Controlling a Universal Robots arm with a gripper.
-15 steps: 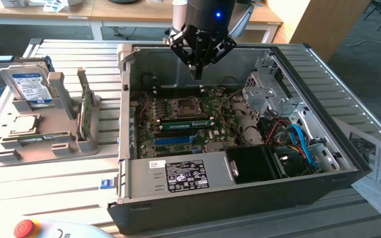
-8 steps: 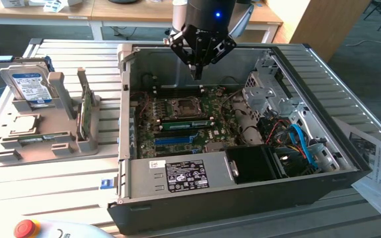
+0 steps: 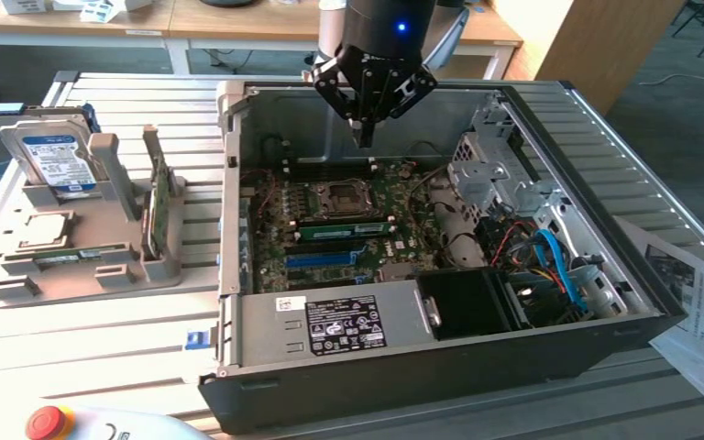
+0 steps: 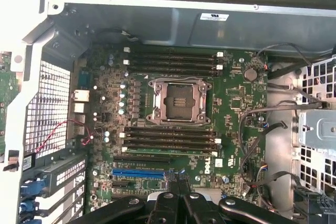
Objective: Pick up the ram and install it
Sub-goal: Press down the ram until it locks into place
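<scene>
My gripper (image 3: pixel 362 137) hangs shut over the open computer case (image 3: pixel 645 302), above the far part of the motherboard (image 3: pixel 327 261), with nothing between its fingers. In the wrist view its dark fingers (image 4: pixel 185 203) meet at the gripper tip (image 4: pixel 178 180). A slim green ram (image 3: pixel 346 229) stands in a slot beside the empty CPU socket (image 3: pixel 331 197); in the wrist view this ram (image 4: pixel 170 151) shows as a thin greenish strip among the black slots. Another slim green stick (image 3: pixel 73 258) lies in the grey tray (image 3: pixel 34 293) at the exterior view's left.
The tray also holds an upright silver hard drive (image 3: pixel 52 156) with a blue-white label, a green card (image 3: pixel 154 215) on edge and a CPU (image 3: pixel 37 229). Inside the case are cables (image 3: pixel 554 261), a drive cage (image 3: pixel 499 179) and a grey power supply (image 3: pixel 340 325). A red stop button (image 3: pixel 47 422) sits at the front.
</scene>
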